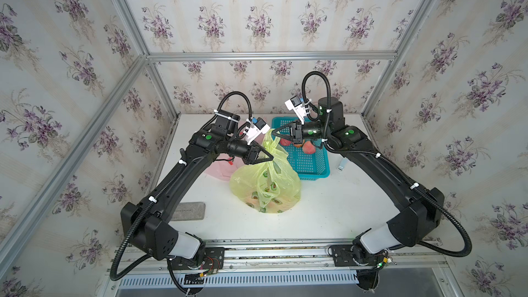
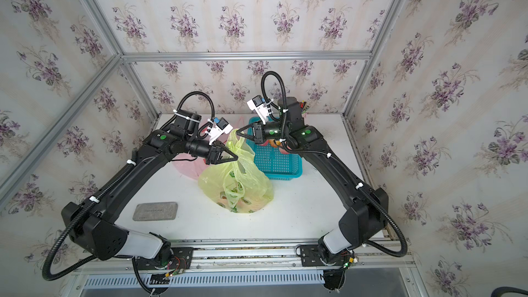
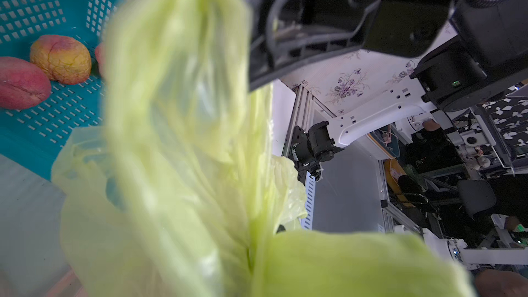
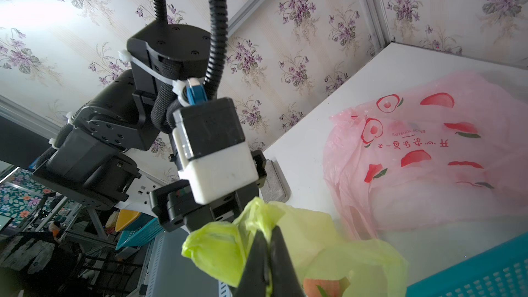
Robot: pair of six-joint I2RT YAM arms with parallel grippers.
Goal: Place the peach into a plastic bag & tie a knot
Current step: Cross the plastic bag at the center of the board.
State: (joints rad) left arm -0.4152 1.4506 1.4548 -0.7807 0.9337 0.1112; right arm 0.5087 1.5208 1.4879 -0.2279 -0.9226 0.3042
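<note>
A yellow-green plastic bag (image 1: 265, 184) with fruit prints stands bulging in the middle of the white table (image 1: 343, 210), its handles drawn upward. My right gripper (image 1: 275, 132) is shut on the tip of the upper handle; in the right wrist view its black fingers (image 4: 258, 255) pinch the green film. My left gripper (image 1: 272, 158) is lower, its tips meeting on the bag's gathered neck. In the left wrist view the bag (image 3: 183, 144) hides those jaws. Peaches (image 3: 60, 59) lie in the teal basket (image 1: 311, 167). I cannot make out what is inside the bag.
A pink printed bag (image 1: 220, 167) lies behind the left arm, near the back wall. A grey block (image 1: 190, 210) rests at the front left. A small pale object (image 1: 342, 164) sits right of the basket. Aluminium frame posts and wallpapered walls close in the table.
</note>
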